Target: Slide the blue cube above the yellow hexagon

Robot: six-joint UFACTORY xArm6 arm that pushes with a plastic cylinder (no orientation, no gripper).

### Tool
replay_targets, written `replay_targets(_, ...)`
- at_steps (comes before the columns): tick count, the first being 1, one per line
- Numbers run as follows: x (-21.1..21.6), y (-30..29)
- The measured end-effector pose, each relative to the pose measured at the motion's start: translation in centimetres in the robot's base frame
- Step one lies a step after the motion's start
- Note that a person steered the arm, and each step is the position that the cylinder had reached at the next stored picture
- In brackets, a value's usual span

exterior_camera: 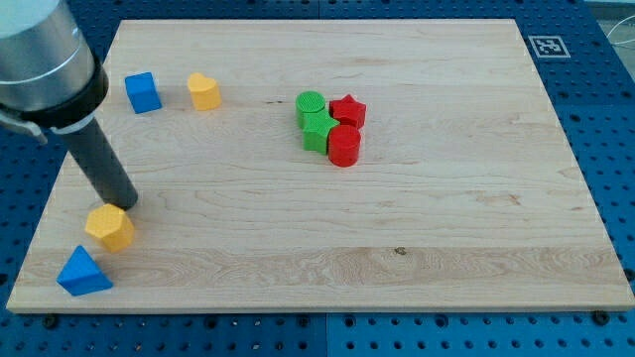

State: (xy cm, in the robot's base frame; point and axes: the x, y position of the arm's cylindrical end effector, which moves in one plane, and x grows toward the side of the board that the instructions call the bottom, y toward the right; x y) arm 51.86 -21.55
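Partly hidden, my tip [126,205] behind yellow hexagon [110,227]

My tip [126,203] touches the hexagon [109,227] from above; the cube [143,92] lies toward the view's top.

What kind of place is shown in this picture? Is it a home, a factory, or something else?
Most likely a robotics lab bench. A wooden board lies on a blue perforated base, a printed marker tag sits at the board's corner, and my tip rests right above the yellow hexagon, among small coloured blocks.
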Motion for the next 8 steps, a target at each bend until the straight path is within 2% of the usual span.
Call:
replay_targets(1, 1.6, 0.0)
replay_targets(3, 0.5, 0.2)
replay_targets(4, -3.5, -6.1)
replay_targets(5, -5.0, -8.9)
replay_targets(6, -9.4, -8.9)
replay_targets(7, -9.4, -8.9)
replay_targets(8, -15.6, -8.9)
